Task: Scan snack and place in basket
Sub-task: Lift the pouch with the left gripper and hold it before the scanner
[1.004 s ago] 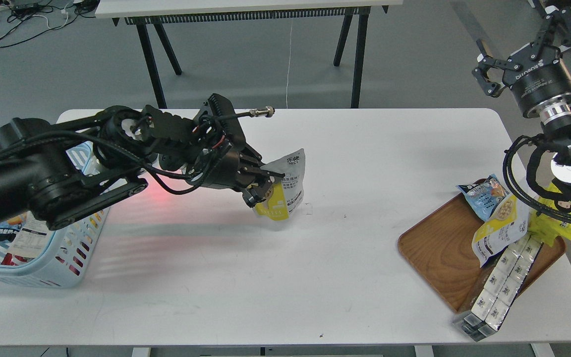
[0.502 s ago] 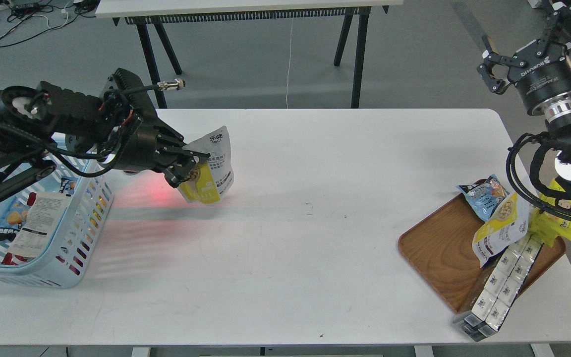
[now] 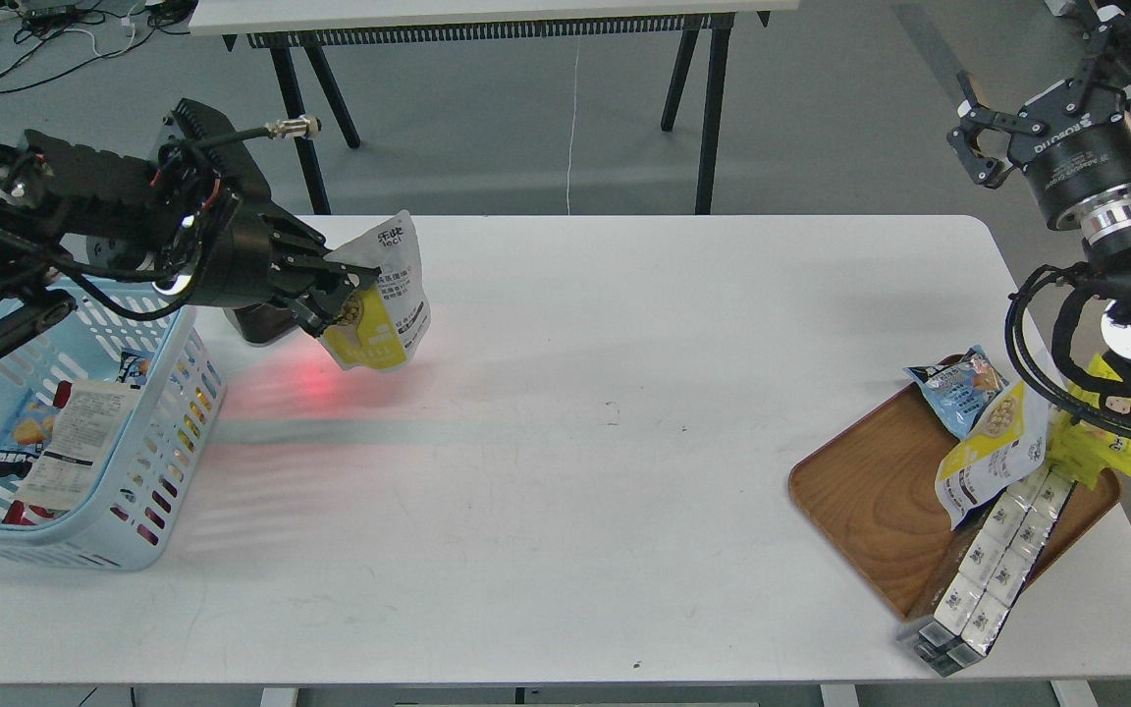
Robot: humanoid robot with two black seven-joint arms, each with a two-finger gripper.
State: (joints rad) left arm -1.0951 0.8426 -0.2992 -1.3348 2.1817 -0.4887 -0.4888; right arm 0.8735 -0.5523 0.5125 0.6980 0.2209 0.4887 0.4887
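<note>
Snack (image 3: 381, 299) first: the silvery-and-yellow pouch hangs in the air above the left rear part of the white table (image 3: 565, 511), pinched by its left edge between the closed fingers of the left gripper (image 3: 342, 287). It tilts slightly, its printed front toward the camera, and it touches nothing but the fingers. A red glow lies on the tabletop just below and to the left of it, beside a dark object that may be the scanner, though most of that is hidden behind the gripper, so I cannot be sure. Whether the scan has registered cannot be read from this view.

Just left of the glow stands the basket (image 3: 148, 535), light blue with slotted sides, already holding a few packets. The pouch is near its right rim but not yet over the opening, so the carry across and the release are what I judge remains.

Far to the right, the right gripper (image 3: 978, 137) is raised off the table with its fingers spread and empty, over the floor well behind the wooden tray (image 3: 860, 501) where more snack bags and boxes wait.
</note>
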